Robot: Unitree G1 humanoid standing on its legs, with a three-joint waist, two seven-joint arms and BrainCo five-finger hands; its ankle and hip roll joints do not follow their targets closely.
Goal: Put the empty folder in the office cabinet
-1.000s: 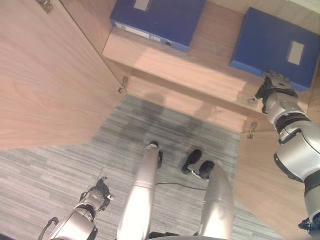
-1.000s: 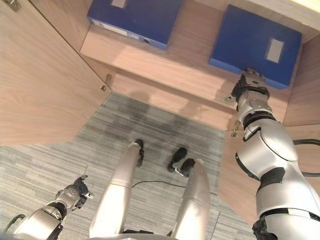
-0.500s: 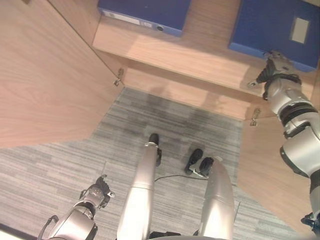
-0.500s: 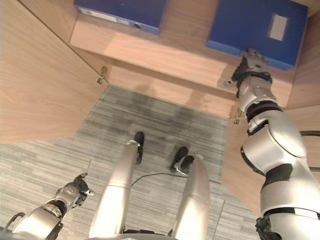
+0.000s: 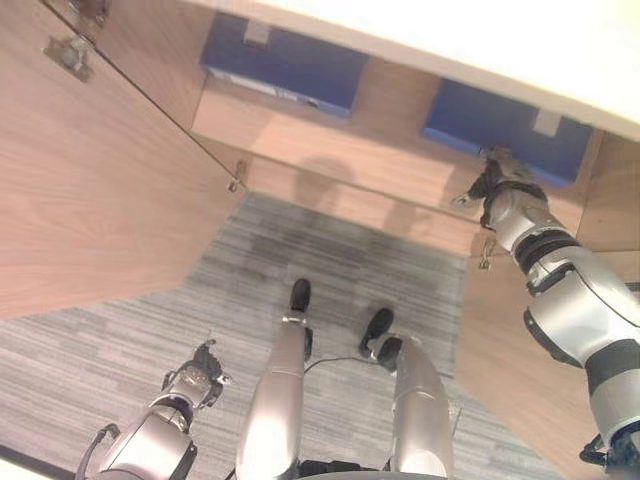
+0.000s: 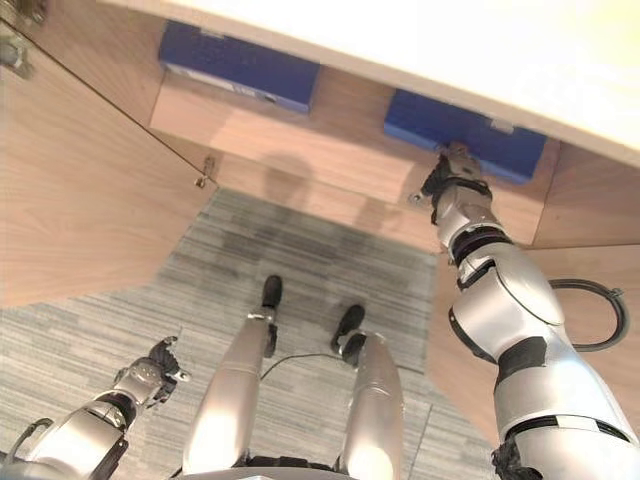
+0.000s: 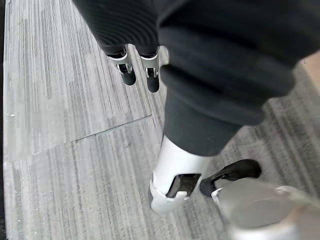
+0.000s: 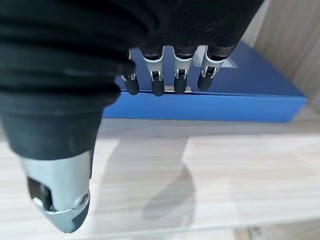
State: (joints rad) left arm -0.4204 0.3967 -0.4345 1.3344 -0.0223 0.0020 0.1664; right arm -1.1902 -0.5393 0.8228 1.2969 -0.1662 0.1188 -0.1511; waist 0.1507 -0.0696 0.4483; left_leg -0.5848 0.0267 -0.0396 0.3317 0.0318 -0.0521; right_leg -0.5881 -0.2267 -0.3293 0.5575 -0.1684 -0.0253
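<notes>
My cabinet's pale top panel (image 5: 480, 50) hides the far part of both blue folders (image 5: 505, 125) (image 5: 285, 70). My right hand (image 6: 455, 180) touches the right one.

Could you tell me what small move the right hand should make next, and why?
Probably draw the right hand back out of the cabinet. The blue folder already lies flat on the shelf, and the fingers are straight against its near edge with nothing curled round it, so the placing looks done.
</notes>
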